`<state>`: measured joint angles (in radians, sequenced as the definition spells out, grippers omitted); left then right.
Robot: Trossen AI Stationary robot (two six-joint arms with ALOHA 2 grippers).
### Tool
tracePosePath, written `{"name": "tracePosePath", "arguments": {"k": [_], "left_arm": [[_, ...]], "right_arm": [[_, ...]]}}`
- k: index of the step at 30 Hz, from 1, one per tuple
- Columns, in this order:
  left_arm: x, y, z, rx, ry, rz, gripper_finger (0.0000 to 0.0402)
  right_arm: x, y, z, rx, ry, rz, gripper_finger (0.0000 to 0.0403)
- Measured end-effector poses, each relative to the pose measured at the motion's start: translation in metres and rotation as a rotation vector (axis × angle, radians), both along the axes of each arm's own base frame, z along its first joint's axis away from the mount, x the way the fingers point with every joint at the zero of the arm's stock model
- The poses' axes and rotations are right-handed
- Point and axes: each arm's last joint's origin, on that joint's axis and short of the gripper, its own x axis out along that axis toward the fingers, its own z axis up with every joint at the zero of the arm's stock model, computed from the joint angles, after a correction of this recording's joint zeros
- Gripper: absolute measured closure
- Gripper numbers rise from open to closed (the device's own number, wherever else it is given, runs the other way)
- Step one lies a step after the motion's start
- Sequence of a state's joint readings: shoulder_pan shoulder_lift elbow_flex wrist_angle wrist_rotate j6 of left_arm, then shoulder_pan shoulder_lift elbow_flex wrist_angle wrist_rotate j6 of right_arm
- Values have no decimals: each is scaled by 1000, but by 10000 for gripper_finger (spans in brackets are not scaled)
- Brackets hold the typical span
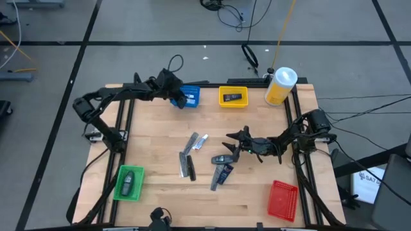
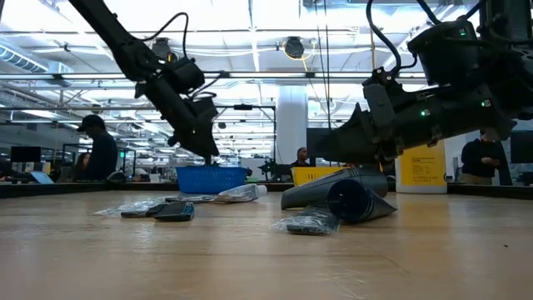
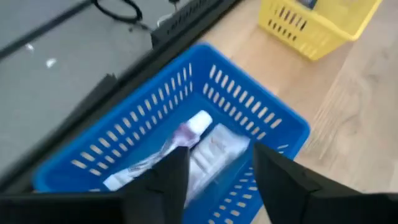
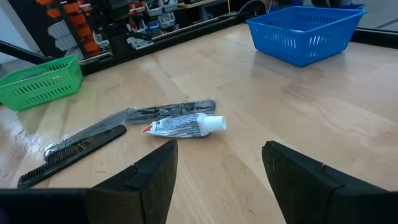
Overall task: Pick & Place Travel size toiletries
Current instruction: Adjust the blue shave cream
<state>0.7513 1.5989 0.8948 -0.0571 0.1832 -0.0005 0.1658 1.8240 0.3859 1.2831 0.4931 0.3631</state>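
Observation:
My left gripper (image 1: 179,99) (image 3: 217,177) hangs open over the blue bin (image 1: 191,96) (image 3: 261,112) at the table's far edge. A white tube (image 3: 196,140) lies on the bin's floor below the fingers; whether a finger touches it, I cannot tell. My right gripper (image 1: 232,144) (image 4: 217,174) stands open and low at mid-table, with nothing between its fingers. Beyond it a white tube (image 4: 183,126) (image 1: 201,141), a clear sachet (image 4: 168,111) and a black comb (image 4: 74,148) (image 1: 187,165) lie flat on the wood. Two dark toiletries (image 1: 223,158) (image 1: 221,174) lie just near of the right gripper.
A yellow bin (image 1: 232,97) with a dark item stands at the far edge, next to a big yellow bottle (image 1: 280,85). A green bin (image 1: 128,183) holding a dark item is near left, a red bin (image 1: 281,199) near right. People stand beyond the table.

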Motion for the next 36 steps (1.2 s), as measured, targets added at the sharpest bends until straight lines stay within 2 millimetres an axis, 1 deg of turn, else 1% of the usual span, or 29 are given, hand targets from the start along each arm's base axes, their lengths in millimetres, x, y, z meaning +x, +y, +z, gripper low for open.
{"name": "tracePosePath", "arguments": {"k": [3, 5, 8, 10, 13, 17, 20, 21, 23, 26, 29, 33, 36], "left_arm": [[-7, -1, 16, 46, -24, -2, 185], [-11, -6, 29, 81, -44, -27, 166], [-8, -24, 45, 114, -114, -150, 151], [-3, -41, 48, 113, -151, -248, 151], [8, -70, 41, 138, -198, -379, 158], [20, -111, 19, 161, -240, -526, 175], [25, -140, 8, 163, -279, -605, 189], [25, -149, 4, 150, -286, -632, 194], [26, -168, -1, 133, -306, -681, 203], [26, -192, -11, 153, -308, -716, 215], [23, -208, -17, 171, -296, -664, 226], [19, -220, -24, 170, -259, -566, 240], [19, -224, -24, 156, -262, -505, 250]], "right_arm": [[0, 0, 0, -12, 4, 3, 177], [0, 0, 0, -21, 7, 6, 177], [1, 1, 0, -44, 21, 70, 177], [1, 2, 0, -57, 29, 124, 177], [2, 1, 5, -44, 14, 228, 176], [2, 1, 23, -13, -54, 386, 177], [1, 6, 39, 98, -55, 541, 177], [1, 8, 42, 166, -14, 578, 177], [3, 17, 44, 287, 127, 616, 179], [7, 33, 43, 340, 380, 640, 187], [11, 51, 46, 335, 513, 688, 196], [10, 71, 43, 374, 539, 766, 206], [5, 86, 38, 436, 573, 766, 215]]}}
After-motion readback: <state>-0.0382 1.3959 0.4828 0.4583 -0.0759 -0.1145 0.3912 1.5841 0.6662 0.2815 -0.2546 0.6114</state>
